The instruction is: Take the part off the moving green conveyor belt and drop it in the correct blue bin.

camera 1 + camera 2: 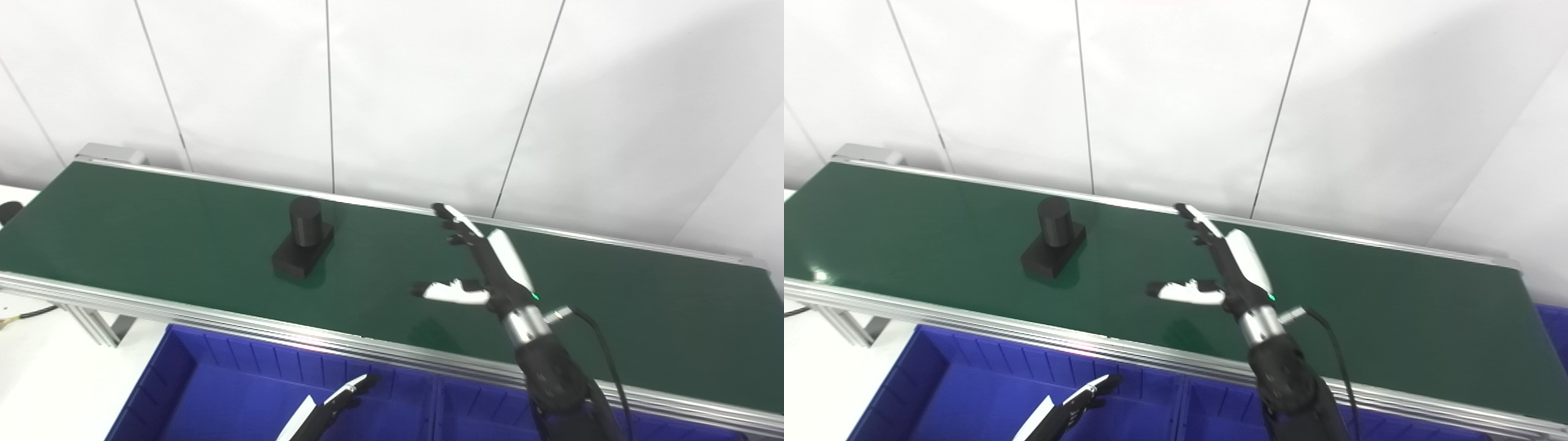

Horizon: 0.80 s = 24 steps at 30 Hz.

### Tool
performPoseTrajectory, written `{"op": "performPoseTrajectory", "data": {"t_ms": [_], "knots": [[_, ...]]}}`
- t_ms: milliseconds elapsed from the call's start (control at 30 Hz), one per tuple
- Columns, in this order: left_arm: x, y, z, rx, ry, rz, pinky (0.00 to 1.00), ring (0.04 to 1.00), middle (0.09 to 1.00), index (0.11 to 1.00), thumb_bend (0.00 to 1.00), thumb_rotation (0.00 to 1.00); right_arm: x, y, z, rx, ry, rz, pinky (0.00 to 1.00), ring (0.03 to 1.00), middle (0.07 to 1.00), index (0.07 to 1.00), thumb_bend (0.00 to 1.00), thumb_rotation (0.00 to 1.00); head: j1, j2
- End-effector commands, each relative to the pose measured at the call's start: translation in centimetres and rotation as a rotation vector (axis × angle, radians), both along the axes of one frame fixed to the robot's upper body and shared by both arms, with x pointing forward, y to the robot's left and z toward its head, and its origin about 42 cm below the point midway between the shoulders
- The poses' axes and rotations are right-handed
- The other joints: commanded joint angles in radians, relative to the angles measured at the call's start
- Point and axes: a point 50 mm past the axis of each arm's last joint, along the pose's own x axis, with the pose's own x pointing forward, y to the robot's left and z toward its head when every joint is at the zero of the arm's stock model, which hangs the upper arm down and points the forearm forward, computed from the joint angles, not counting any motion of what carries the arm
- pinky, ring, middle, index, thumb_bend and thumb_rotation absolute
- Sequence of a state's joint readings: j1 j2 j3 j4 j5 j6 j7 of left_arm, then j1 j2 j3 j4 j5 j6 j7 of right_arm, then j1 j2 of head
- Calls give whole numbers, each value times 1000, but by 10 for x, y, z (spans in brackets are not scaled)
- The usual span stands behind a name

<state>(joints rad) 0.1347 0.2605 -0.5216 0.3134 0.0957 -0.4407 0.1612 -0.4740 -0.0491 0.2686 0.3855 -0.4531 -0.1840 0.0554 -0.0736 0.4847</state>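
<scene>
A black part [303, 245], a short cylinder standing on a rectangular block, rests on the green conveyor belt [153, 233] left of centre. My right hand [474, 260] hovers over the belt's middle, to the right of the part and apart from it, open with fingers stretched toward the far rail and thumb spread left. It holds nothing. My left hand [343, 398] shows only partly at the bottom, above the left blue bin [202, 392], fingers extended; whether it is open or shut is unclear.
A second blue bin [484, 410] adjoins the first below the belt's near aluminium rail [245, 321]. White wall panels stand right behind the belt. A white table surface [43, 373] lies at the lower left, and another blue bin's corner [1557, 324] shows at the far right.
</scene>
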Motion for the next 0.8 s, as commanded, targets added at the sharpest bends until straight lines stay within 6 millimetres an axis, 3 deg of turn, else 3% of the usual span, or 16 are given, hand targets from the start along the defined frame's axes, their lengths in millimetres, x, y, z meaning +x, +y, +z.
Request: {"op": "performPoseTrajectory", "data": {"t_ms": [0,200,467,533,767], "knots": [[5,-5,8,-28,-52,-5,895,930,927,906,867,526,15,15,24,17,-49,3,795,866,900,907,906,568,0,0],[5,-9,8,-29,-54,-13,892,928,927,918,872,526,35,32,27,-13,-23,11,696,834,914,914,919,570,3,-4],[6,-11,8,-2,-77,-14,845,900,913,907,881,539,51,54,34,-70,-9,5,718,848,918,919,923,532,11,-8],[6,-12,8,4,-84,-13,837,895,908,907,874,538,57,61,35,-79,-10,6,679,819,914,917,927,524,15,-10],[4,-11,9,-8,-78,-7,832,892,902,895,871,515,71,83,32,-129,-32,4,714,829,902,906,936,551,18,-10]]}}
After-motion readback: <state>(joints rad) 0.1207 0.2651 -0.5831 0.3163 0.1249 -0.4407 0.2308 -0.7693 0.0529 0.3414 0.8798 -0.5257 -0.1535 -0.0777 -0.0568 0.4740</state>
